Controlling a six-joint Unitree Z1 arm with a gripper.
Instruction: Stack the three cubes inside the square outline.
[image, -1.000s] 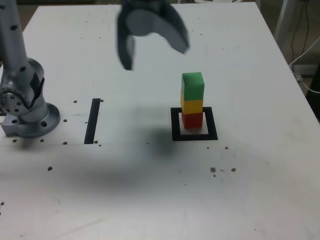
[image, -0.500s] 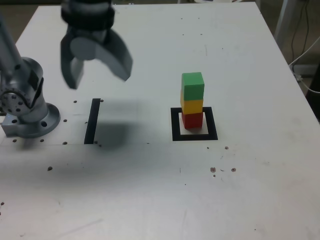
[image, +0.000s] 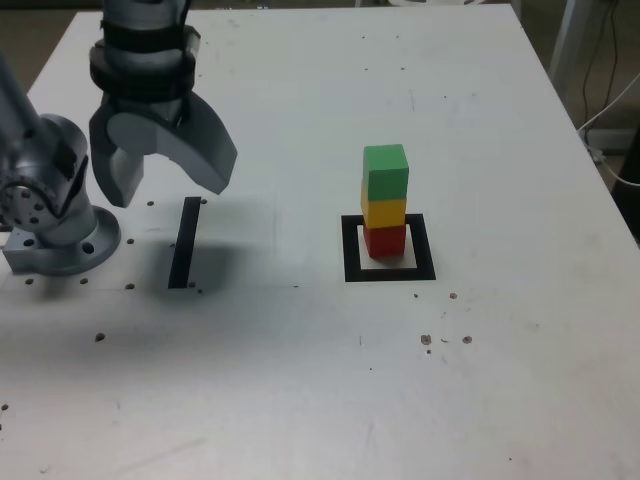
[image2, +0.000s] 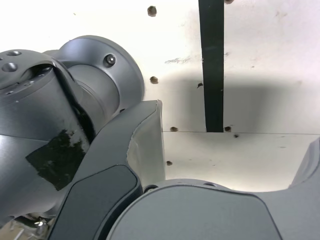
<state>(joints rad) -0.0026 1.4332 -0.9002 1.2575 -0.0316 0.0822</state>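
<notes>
Three cubes stand in one tower inside the square outline (image: 390, 274): a red cube (image: 384, 240) at the bottom, a yellow cube (image: 384, 212) on it, a green cube (image: 385, 172) on top. My gripper (image: 165, 183) hangs open and holds nothing, well off toward the exterior view's left, above the table beside the arm's base. Its two grey fingers (image: 200, 150) spread wide. The wrist view shows both fingers (image2: 135, 165) and bare table, with no cube in it.
The arm's grey base (image: 55, 215) sits at the exterior view's left edge; it also fills part of the wrist view as a base (image2: 75, 90). A straight black tape strip (image: 186, 242) lies just below the gripper. Cables hang past the table's right edge (image: 610, 120).
The open gripper has swung from above the table's back middle to the exterior view's left and come lower, ending over the tape strip. The tower has not moved.
</notes>
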